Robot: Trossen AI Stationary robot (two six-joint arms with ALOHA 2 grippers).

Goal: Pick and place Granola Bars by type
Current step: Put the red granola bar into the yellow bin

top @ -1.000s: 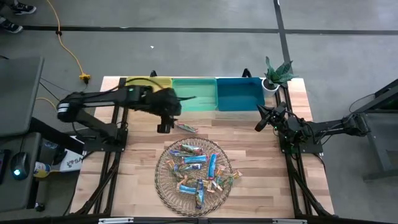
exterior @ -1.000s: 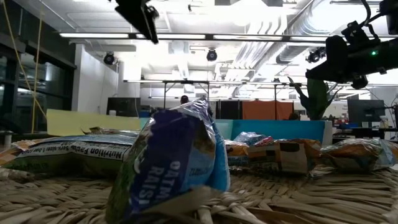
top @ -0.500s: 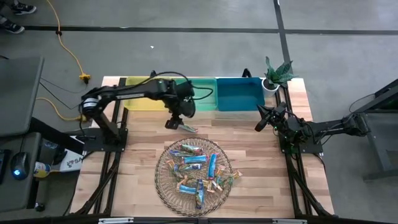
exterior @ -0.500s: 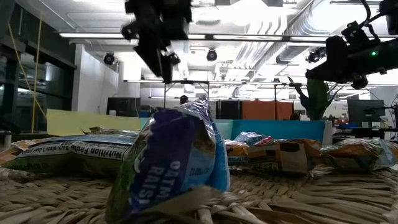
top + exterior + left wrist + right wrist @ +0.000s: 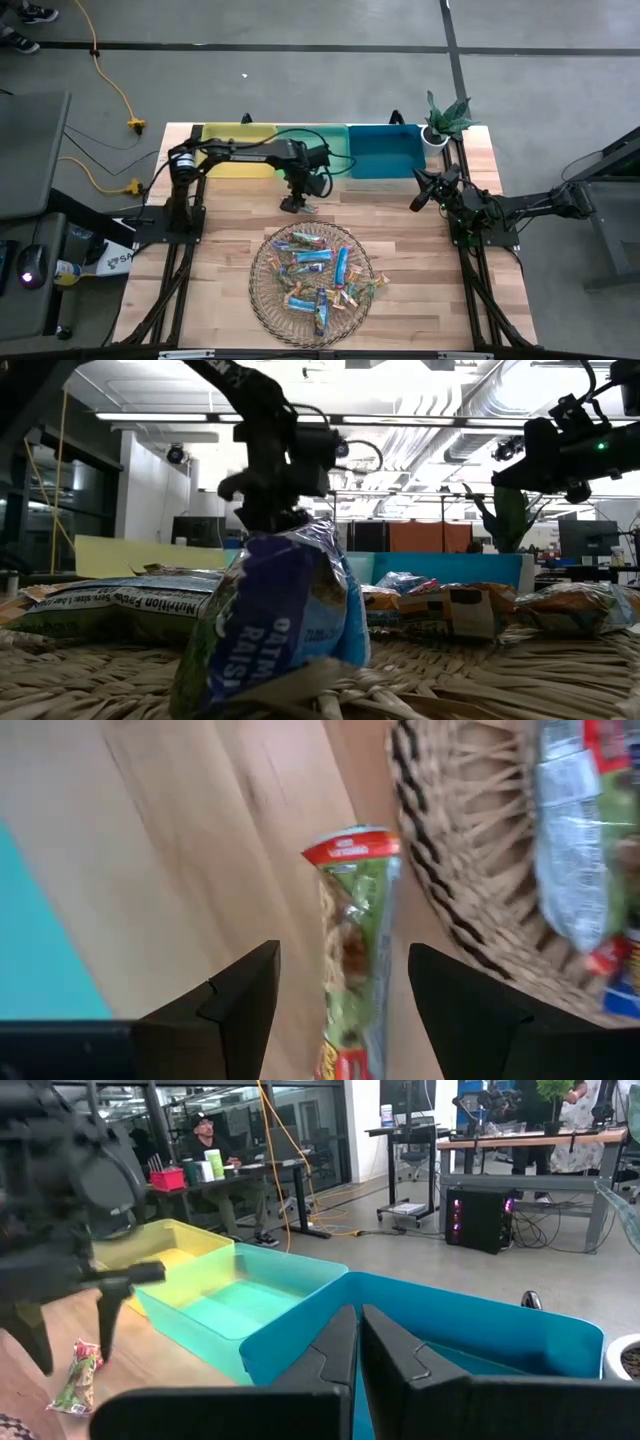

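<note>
A green-wrapped granola bar (image 5: 352, 945) with red ends lies flat on the wooden table (image 5: 220, 260), between the wicker plate (image 5: 262, 290) and the bins. My left gripper (image 5: 345, 1010) hangs open just over it, pointing steeply down, one finger on each side of the bar and apart from it. The right wrist view shows the same bar (image 5: 74, 1378) below that gripper (image 5: 68, 1335). Several more granola bars (image 5: 315, 268) in blue, green and orange wrappers lie piled on the plate. My right gripper (image 5: 418, 198) waits shut near the table's right edge, holding nothing.
Yellow (image 5: 238, 160), green (image 5: 325, 140) and teal (image 5: 385, 152) bins stand in a row along the far edge. A potted plant (image 5: 445, 120) is at the far right corner. Bare wood lies left and right of the plate. A person sits beyond the table (image 5: 205, 1145).
My left gripper has swung toward the table's right edge and sunk toward the green bar on the table, tipping to point more steeply down. Its fingers have stayed open. The bar has not moved.
</note>
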